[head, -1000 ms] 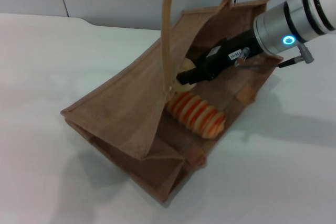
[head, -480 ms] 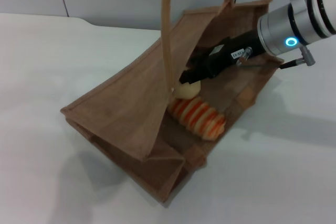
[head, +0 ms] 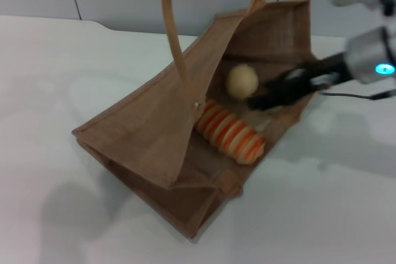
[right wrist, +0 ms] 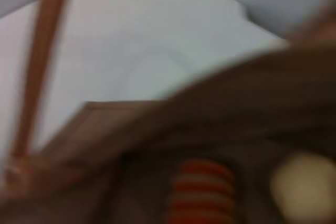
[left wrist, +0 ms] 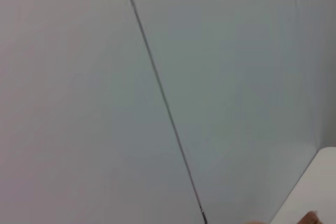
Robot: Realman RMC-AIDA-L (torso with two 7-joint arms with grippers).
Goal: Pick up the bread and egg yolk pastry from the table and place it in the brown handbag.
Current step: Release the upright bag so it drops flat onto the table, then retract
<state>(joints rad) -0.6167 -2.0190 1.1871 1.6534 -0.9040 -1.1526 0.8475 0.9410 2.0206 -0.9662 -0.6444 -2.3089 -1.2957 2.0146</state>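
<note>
Since half a sec ago the right gripper (head: 257,102) has been drawn back toward the right edge of the brown handbag (head: 154,134), and the egg yolk pastry (head: 241,81) is left behind inside, free of the fingers. Jaws are blurred; whether apart or together can't be told. Pastry is seen just beyond the bread (head: 230,132), which lies in the bag nearer its right side. Left gripper isn't seen.
</note>
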